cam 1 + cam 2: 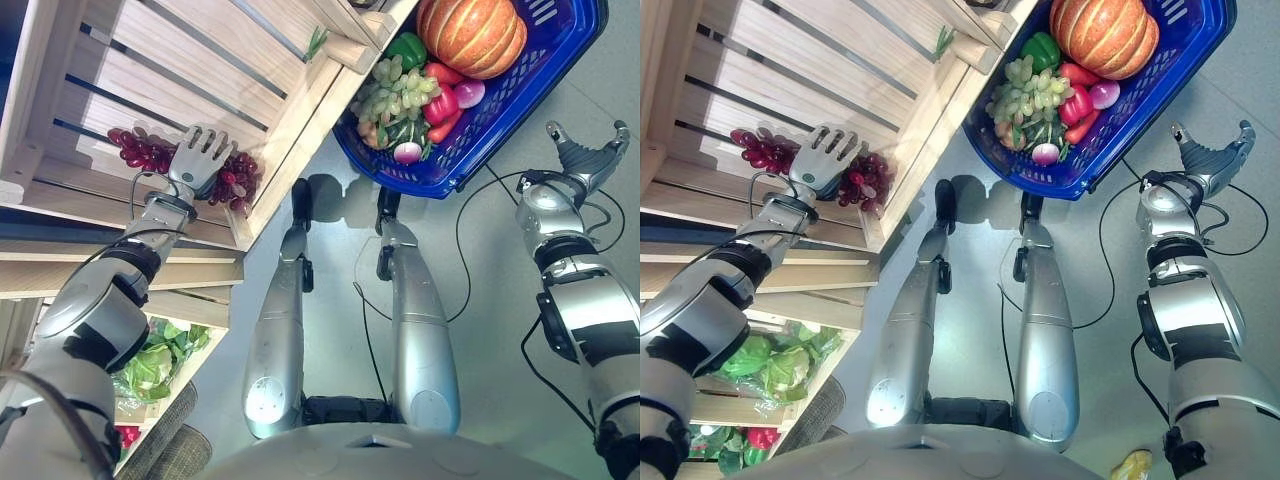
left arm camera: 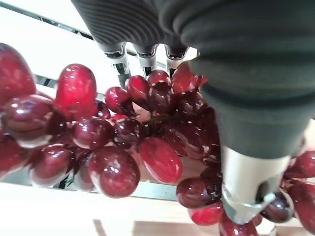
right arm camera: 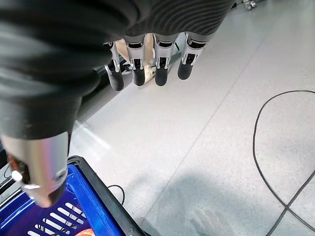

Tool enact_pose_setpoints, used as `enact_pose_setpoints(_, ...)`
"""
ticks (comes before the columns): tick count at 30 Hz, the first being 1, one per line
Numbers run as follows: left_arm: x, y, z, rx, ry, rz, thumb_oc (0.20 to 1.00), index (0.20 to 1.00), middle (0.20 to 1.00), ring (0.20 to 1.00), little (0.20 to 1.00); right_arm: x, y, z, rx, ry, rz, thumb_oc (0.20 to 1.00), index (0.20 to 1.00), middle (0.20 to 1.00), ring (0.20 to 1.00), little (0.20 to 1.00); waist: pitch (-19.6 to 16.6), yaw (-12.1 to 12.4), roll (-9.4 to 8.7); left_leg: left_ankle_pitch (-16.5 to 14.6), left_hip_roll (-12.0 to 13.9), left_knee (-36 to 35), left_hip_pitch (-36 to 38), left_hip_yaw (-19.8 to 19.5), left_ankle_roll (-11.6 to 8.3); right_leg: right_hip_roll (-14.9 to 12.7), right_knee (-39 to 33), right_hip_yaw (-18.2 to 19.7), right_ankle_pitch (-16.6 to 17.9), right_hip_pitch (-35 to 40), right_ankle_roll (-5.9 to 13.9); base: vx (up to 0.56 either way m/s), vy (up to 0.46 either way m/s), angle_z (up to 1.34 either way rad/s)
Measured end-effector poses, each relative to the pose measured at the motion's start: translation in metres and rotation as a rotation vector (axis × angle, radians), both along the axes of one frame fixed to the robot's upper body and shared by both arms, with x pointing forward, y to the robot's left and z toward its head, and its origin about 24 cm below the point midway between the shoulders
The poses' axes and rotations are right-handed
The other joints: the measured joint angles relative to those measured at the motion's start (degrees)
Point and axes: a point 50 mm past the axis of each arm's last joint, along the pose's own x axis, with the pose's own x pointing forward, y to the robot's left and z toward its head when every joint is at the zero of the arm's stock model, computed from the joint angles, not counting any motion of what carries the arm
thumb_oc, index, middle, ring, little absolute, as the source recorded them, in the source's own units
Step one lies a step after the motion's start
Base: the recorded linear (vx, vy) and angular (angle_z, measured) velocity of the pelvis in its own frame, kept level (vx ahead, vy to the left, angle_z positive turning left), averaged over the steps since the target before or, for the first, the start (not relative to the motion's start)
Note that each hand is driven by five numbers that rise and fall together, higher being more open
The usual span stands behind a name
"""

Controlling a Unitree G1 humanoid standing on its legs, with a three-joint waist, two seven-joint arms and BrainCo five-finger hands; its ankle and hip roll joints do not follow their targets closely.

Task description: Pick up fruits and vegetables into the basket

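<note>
A bunch of red grapes (image 1: 240, 180) lies in the near corner of a slatted wooden crate (image 1: 200, 70). My left hand (image 1: 200, 155) rests on top of the bunch with its fingers straight and spread. In the left wrist view the fingers (image 2: 118, 56) reach past the grapes (image 2: 113, 132) and the thumb (image 2: 246, 196) stands beside them. The blue basket (image 1: 530, 100) sits above the floor at the upper right, holding a pumpkin (image 1: 472, 35), green grapes (image 1: 400, 92), a green pepper (image 1: 407, 48) and red peppers (image 1: 442, 100). My right hand (image 1: 590, 155) hangs open and empty over the floor right of the basket.
The crate stands on a wooden shelf unit along the left. A lower shelf holds bagged lettuce (image 1: 155, 360). A small green vegetable (image 1: 317, 40) lies at the crate's far edge. Grey floor (image 3: 206, 147) spreads between shelf and basket.
</note>
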Motion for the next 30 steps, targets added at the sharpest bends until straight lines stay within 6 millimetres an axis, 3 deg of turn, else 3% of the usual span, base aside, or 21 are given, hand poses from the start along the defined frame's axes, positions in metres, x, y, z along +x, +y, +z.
enact_pose_setpoints(1,0.0,0.0,0.0,0.0,0.001,0.0,0.928,0.928,0.928,0.928,0.928,0.0,0.0,0.0,-0.001,-0.001,0.001,1.0,1.0,1.0,1.0,1.0,-0.01,-0.07,-0.12,-0.01,-0.01,0.01,-0.02,0.0,0.01,-0.01,-0.03,-0.01,0.02,0.01,0.01,0.0,0.0,0.0)
enact_pose_setpoints(2,0.0,0.0,-0.001,0.0,0.002,0.0,0.639,0.639,0.639,0.639,0.639,0.0,0.0,0.0,0.0,-0.001,0.002,1.0,1.0,1.0,1.0,1.0,-0.01,-0.15,-0.32,-0.03,-0.01,0.03,-0.02,0.0,0.03,-0.01,-0.05,-0.02,0.01,0.03,0.01,0.0,0.0,0.0)
enact_pose_setpoints(3,0.0,0.0,-0.001,0.0,0.003,0.001,0.536,0.536,0.536,0.536,0.536,0.0,0.001,0.0,0.0,-0.002,0.003,1.0,1.0,1.0,1.0,1.0,-0.07,-0.25,-0.55,-0.05,-0.01,0.06,-0.02,-0.01,0.02,0.0,-0.06,-0.01,0.01,0.05,0.01,0.0,0.0,0.0)
enact_pose_setpoints(5,0.0,-0.001,-0.001,-0.003,0.004,-0.005,0.2,0.2,0.2,0.2,0.2,0.001,0.001,0.001,-0.001,-0.006,0.004,1.0,1.0,1.0,1.0,1.0,-0.09,-0.56,-0.78,-0.05,0.0,0.1,0.06,-0.07,0.02,-0.03,-0.12,-0.13,0.02,0.27,0.01,0.0,-0.002,0.02)
enact_pose_setpoints(13,0.003,0.004,0.0,0.003,0.046,0.039,0.2,0.2,0.2,0.2,0.2,0.003,0.004,0.004,0.001,-0.03,0.019,1.0,1.0,1.0,1.0,1.0,-0.24,-2.52,-1.19,-0.85,-0.07,1.05,0.04,-0.43,0.16,0.19,-1.09,-0.14,0.32,1.15,0.08,0.0,0.003,0.0)
enact_pose_setpoints(26,0.003,0.009,-0.002,-0.04,0.096,0.086,0.2,0.2,0.2,0.2,0.2,0.003,0.005,0.003,0.002,-0.03,0.021,1.0,1.0,1.0,1.0,1.0,-0.24,-2.23,-1.19,-0.88,-0.06,1.11,0.18,-0.42,0.13,0.22,-1.05,0.04,0.35,1.24,0.04,0.0,0.0,0.0)
enact_pose_setpoints(30,0.003,0.01,-0.002,-0.223,0.091,0.133,0.2,0.2,0.2,0.2,0.2,0.003,0.006,0.003,0.001,-0.031,0.025,1.0,1.0,1.0,1.0,1.0,-0.24,-2.19,-1.19,-0.89,-0.06,1.1,0.2,-0.39,0.13,0.25,-1.05,0.11,0.36,1.22,0.03,0.0,0.0,0.0)
